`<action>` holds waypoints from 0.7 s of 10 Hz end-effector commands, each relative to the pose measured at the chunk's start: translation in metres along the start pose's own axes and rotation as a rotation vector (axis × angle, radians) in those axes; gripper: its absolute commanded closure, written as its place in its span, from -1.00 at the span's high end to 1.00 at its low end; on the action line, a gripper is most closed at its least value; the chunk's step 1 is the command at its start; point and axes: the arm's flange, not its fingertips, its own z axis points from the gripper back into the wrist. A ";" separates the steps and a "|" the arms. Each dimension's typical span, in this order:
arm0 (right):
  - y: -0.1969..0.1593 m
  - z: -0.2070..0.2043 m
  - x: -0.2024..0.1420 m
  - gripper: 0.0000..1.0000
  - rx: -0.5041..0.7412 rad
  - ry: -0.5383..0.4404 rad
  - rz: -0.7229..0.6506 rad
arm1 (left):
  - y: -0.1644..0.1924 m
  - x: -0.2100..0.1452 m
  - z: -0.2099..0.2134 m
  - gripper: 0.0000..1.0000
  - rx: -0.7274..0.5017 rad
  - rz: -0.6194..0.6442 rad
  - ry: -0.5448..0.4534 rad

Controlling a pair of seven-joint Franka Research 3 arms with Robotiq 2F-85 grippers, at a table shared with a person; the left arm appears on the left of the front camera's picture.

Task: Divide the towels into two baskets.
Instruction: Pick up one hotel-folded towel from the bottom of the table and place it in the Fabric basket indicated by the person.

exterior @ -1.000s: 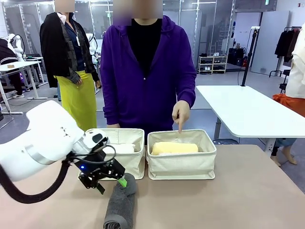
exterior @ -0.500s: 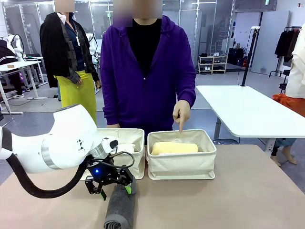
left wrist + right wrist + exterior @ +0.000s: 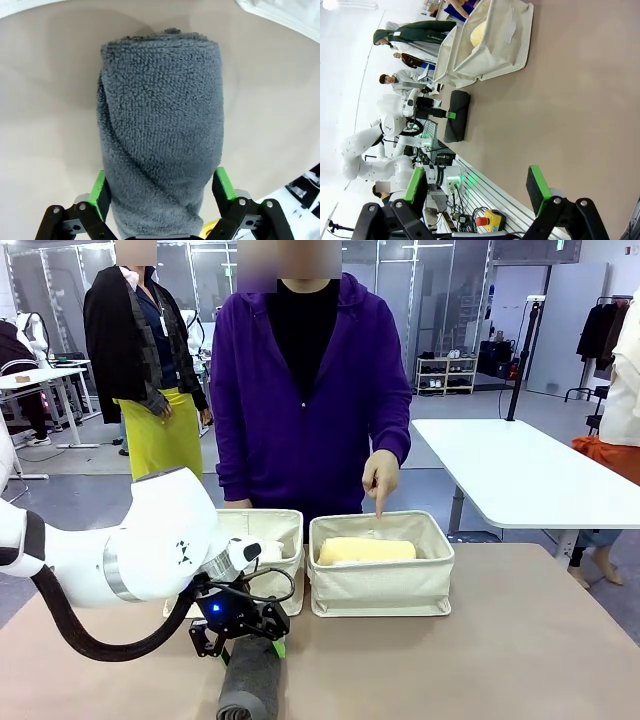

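Note:
A dark grey rolled towel [image 3: 250, 685] lies on the table in front of the left basket [image 3: 285, 585]. My left gripper [image 3: 245, 643] is down over its far end and open, one green pad on each side of the roll [image 3: 160, 135]. In the left basket lies a white towel [image 3: 262, 551]. The right basket [image 3: 380, 585] holds a yellow towel [image 3: 365, 550]. A person's hand [image 3: 380, 480] points a finger down into the right basket. My right gripper [image 3: 477, 187] hangs open above bare table, far from the right basket [image 3: 505, 45] and the grey towel [image 3: 457, 117].
The person in a purple hoodie [image 3: 310, 390] stands right behind the baskets. A white table [image 3: 520, 470] stands at the back right. Bare tabletop [image 3: 480, 660] stretches to the right of the grey towel.
My left arm has swung right and lowered, bringing its open fingers from beside the grey towel's far end to either side of it. The pointing hand has stayed in place.

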 end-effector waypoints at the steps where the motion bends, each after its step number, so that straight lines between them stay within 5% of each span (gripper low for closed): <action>1: 0.003 0.001 -0.002 1.00 0.006 -0.005 0.009 | -0.010 -0.001 -0.007 1.00 0.030 0.006 0.014; 3: 0.003 0.001 -0.002 1.00 0.006 -0.005 0.009 | -0.012 -0.001 -0.012 1.00 0.023 -0.015 0.028; 7: 0.003 0.001 -0.002 1.00 0.006 -0.005 0.009 | -0.010 -0.002 -0.015 0.28 0.033 -0.023 0.037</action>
